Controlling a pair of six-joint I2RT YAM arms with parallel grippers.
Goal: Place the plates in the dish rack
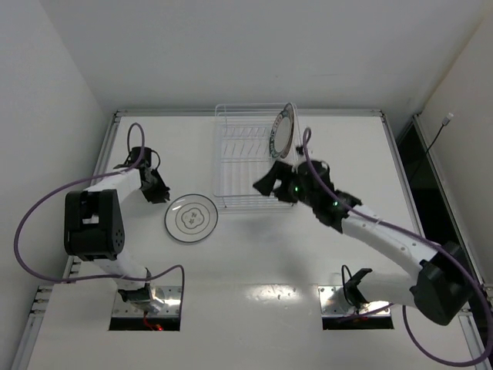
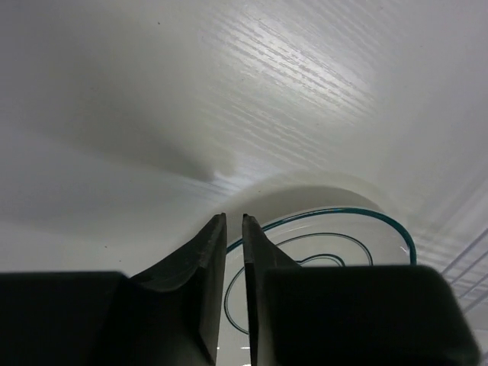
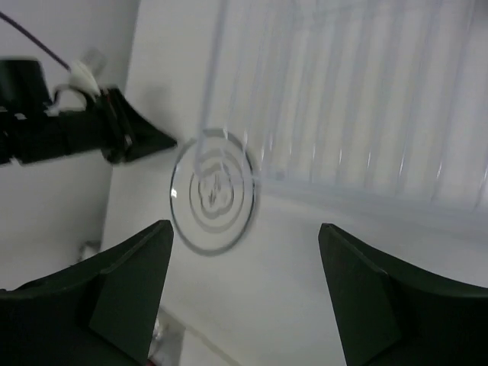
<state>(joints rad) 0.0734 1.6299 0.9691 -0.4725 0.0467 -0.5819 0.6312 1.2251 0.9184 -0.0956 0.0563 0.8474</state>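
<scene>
The white plate with thin dark rings and a grey centre figure (image 1: 191,218) lies flat on the table, in front of the dish rack's left corner. It also shows in the left wrist view (image 2: 328,244) and the right wrist view (image 3: 213,191). A dark-rimmed plate (image 1: 283,129) stands on edge at the right end of the white wire dish rack (image 1: 246,158). The orange-patterned plate is out of view. My left gripper (image 1: 158,193) (image 2: 234,217) is shut and empty at the ringed plate's left rim. My right gripper (image 1: 269,185) (image 3: 244,227) is open and empty above the rack's front right corner.
The rack (image 3: 343,99) stands at the back middle of the white table. Raised table rails (image 1: 108,146) run along the left, back and right edges. Purple cables (image 1: 46,200) loop off both arms.
</scene>
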